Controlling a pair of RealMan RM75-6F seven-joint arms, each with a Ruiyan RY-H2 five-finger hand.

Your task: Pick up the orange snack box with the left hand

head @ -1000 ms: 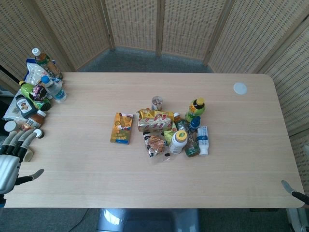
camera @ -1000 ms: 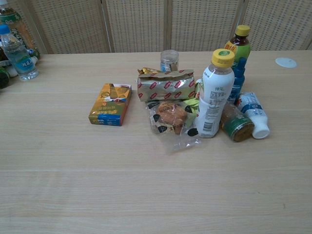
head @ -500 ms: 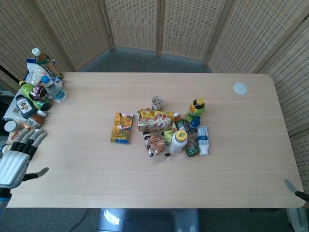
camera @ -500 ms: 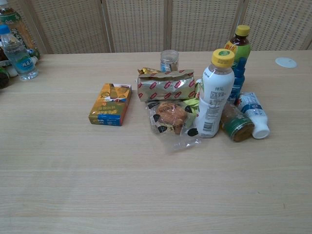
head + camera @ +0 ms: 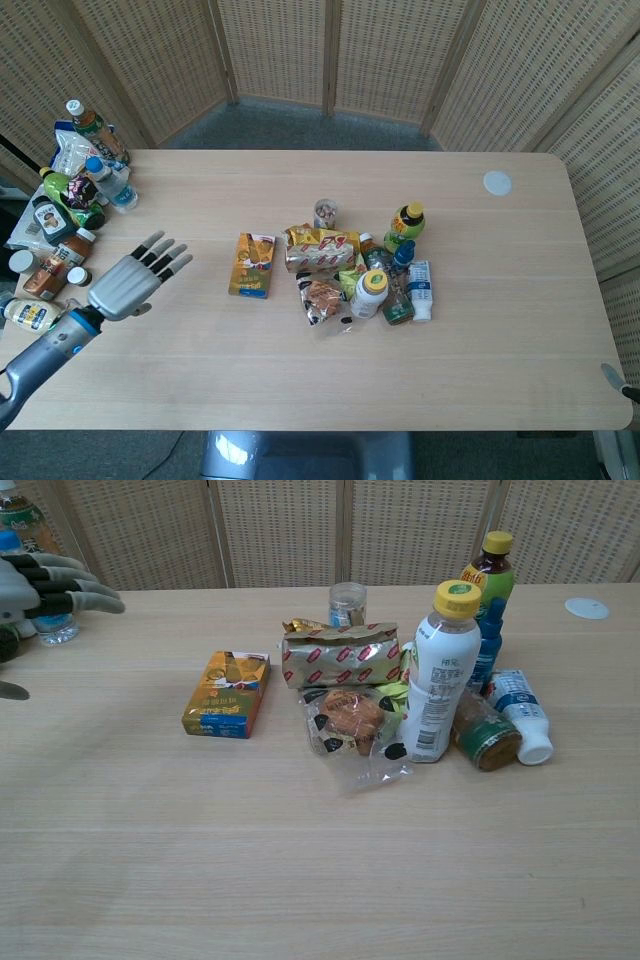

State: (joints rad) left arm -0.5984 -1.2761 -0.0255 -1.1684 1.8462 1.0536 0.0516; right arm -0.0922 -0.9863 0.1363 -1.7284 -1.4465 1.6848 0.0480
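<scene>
Head view: my left hand is over the near-left part of the worktop, empty, fingers apart and pointing toward the middle. It holds nothing & touches nothing I can see. The chest view catches only its fingers at the left edge.

Step in hand, as I judge it: the reach, no grasp yet. To do it well I'd keep the hand spread, carry it across to the box, come down over its top w/ thumb on one long side and fingers on the other, then close across the narrow width. Lying flat, it leaves little side to grip, so a low, square approach looks best, w/o shoving it.

The orange snack box lies flat on the worktop, left of centre, clearly apart from my hand, on its right & a bit further back. Bare worktop between the two. It stands alone, w/ a gap before the pile: a gold-red snack bag just right of it, then a wrapped bun & bottles.

My right hand: only the tip of its thumb shows, at the head view's right edge.
</scene>
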